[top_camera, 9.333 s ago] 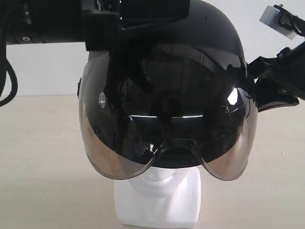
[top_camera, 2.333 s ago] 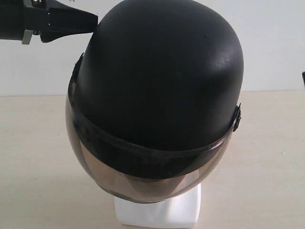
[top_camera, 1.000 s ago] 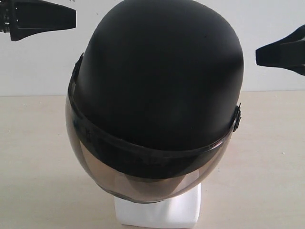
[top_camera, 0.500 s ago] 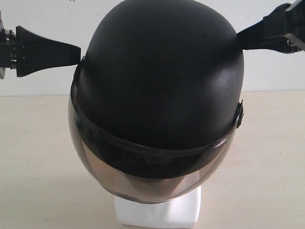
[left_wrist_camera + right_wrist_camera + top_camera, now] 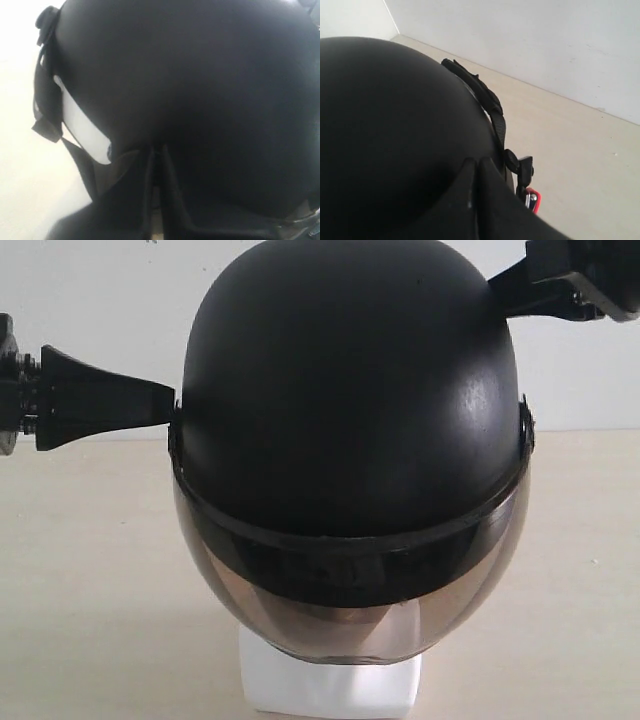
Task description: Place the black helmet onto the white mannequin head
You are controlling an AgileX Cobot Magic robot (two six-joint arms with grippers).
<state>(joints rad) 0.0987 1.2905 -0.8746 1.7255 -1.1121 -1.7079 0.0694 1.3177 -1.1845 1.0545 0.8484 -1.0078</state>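
Note:
The black helmet [image 5: 345, 405] sits over the white mannequin head, whose squarish neck base [image 5: 330, 688] alone shows below the smoky visor [image 5: 345, 615]. My left gripper [image 5: 165, 400] is shut, its tips pressing the helmet's left side near the rim. My right gripper [image 5: 500, 285] is shut too, touching the shell's upper right. In the left wrist view the closed left gripper [image 5: 156, 149] meets the dark helmet shell [image 5: 200, 80], with a strip of white head [image 5: 80, 125] beside the strap. In the right wrist view the shut right gripper [image 5: 478, 162] rests on the helmet's dome [image 5: 390, 125].
The beige table [image 5: 80, 590] runs to a white wall [image 5: 90, 300] behind. A chin strap [image 5: 495, 117] with a red-tipped buckle [image 5: 532, 197] hangs at the helmet's side.
Both shut grippers have closed in on the helmet from either side and now touch it. The helmet has turned and levelled, its visor swinging toward the right and sitting squarer over the face.

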